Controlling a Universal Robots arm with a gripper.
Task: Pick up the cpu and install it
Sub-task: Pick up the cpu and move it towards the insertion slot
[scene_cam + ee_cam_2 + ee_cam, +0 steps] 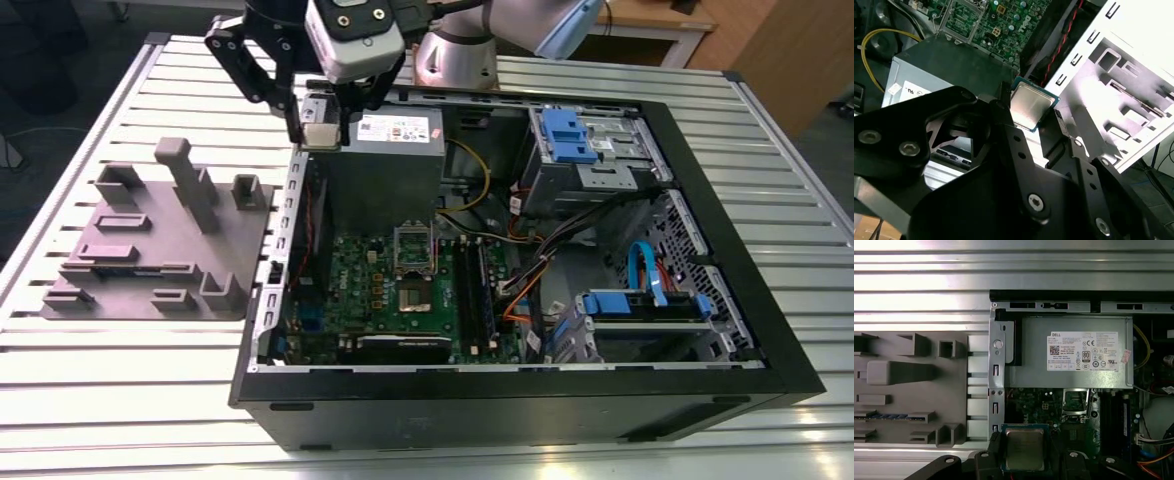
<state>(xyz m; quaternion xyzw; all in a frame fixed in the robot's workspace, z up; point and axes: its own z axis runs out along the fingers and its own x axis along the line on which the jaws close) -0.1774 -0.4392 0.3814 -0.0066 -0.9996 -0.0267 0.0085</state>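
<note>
The cpu (318,137) is a small square chip with a silvery top plate, and my gripper (320,132) is shut on it, black fingers pinching two opposite edges. Both wrist views show the cpu (1031,105) (1024,449) flat between the fingers (1004,117). I hold it in the air over the computer case's side wall (296,190), between the grey moulded tray (160,240) and the grey power supply box (387,150). The shiny socket frame (415,248) (1075,402) lies on the green motherboard, apart from the gripper.
The open black computer case (534,400) lies on a slatted metal table (107,380). Inside are yellow, orange and blue cables (521,285), blue drive brackets (561,135) and memory slots (470,290). The tray's upright posts (187,180) stand at the exterior view's left.
</note>
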